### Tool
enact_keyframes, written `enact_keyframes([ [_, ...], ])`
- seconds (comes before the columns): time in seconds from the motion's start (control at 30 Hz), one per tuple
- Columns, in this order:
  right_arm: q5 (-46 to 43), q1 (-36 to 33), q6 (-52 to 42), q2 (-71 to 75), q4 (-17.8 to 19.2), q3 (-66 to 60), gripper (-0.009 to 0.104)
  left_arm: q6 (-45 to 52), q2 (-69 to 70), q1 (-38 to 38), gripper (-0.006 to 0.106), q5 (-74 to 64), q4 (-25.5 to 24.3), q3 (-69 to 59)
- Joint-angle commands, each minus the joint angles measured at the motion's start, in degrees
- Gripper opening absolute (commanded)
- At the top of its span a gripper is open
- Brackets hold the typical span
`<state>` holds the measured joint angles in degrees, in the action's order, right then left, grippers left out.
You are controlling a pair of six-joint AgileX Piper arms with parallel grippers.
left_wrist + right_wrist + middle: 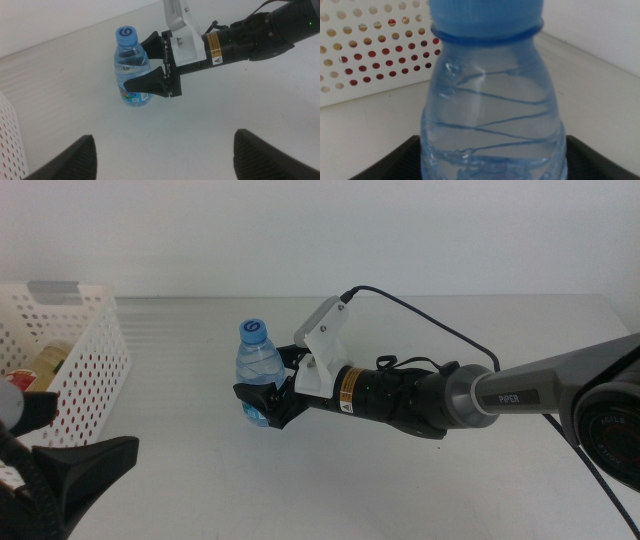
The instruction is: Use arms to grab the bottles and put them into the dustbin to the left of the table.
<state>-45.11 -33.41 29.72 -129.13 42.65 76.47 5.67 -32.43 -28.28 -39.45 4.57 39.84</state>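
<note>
Right gripper [268, 397]: reached in from the right, jaws set on either side of the water bottle [258, 367] low on its body; contact looks made but a firm squeeze cannot be confirmed.
Water bottle: upright on the table [420, 490], blue cap on, near the middle, well apart from the dustbin [75, 350].
Left gripper [162, 155]: parked near the bottom-left corner of the middle view, jaws spread wide, nothing held.
Dustbin: white perforated basket at the left edge; a red item and a yellowish one are seen inside.
Step in hand: bottle being grasped, judged as the last of the bottles to be binned.
How to do it well: jaws should be closed squarely on the body below the shoulder, bottle kept upright, lifted clear of the table before being carried left above the basket rim, released only once over the opening.
Risk: thin plastic may be crushed or slip if pinched off-centre.
Left wrist view only: both right jaws seen flanking the bottle from the side.
Right wrist view only: bottle [492, 100] fills the frame, basket holes [375, 50] with red showing behind.
</note>
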Motion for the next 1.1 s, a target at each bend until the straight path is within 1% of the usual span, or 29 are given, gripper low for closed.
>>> enact_keyframes([
  [0.0,-4.56,-0.19,0.61,4.6,-0.46,1.68,0.092,-0.61,-0.16,-0.2,0.09,3.79,0.3,1.37],
  [0.03,-4.5,-0.19,1.61,5.06,0.34,1.68,0.096,-0.61,-0.16,-0.2,0.09,3.79,0.3,1.37],
  [0.17,-4.35,-0.19,5.14,6.95,1.08,1.07,0.096,-0.61,-0.16,-0.2,0.09,3.79,0.3,1.37],
  [0.27,-4.35,-0.09,3.0,9.52,0.48,-2.71,0.096,-0.61,-0.16,-0.2,0.09,3.79,0.3,1.37],
  [0.4,-4.58,-0.01,-2.29,14.95,-2.25,-10.97,0.096,-0.61,-0.16,-0.2,0.09,3.79,0.3,1.37],
  [0.5,-4.63,-0.01,-5.47,19.76,-2.96,-17.2,0.096,-0.61,-0.16,-0.2,0.09,3.79,0.3,1.37],
  [0.57,-4.52,-0.01,-6.27,23.14,-4.16,-21.33,0.096,-0.61,-0.16,-0.2,0.09,3.79,0.3,1.37],
  [0.8,-3.79,0.1,-10.28,36.48,-12.16,-32.98,0.096,-0.61,-0.16,-0.2,0.09,3.79,0.3,1.37],
  [0.9,1.9,0.1,-9.26,42.5,-13.9,-37.03,0.095,-0.61,-0.16,-0.2,0.09,3.79,0.3,1.37],
  [0.97,8.85,0.1,-8.77,47.26,-15.28,-38.59,0.093,-0.61,-0.16,-0.2,0.09,3.79,0.3,1.37],
  [1.07,21.26,0.0,-9.5,53.75,-18.58,-39.37,0.088,-0.61,-0.16,-0.2,0.09,3.79,0.3,1.37],
])
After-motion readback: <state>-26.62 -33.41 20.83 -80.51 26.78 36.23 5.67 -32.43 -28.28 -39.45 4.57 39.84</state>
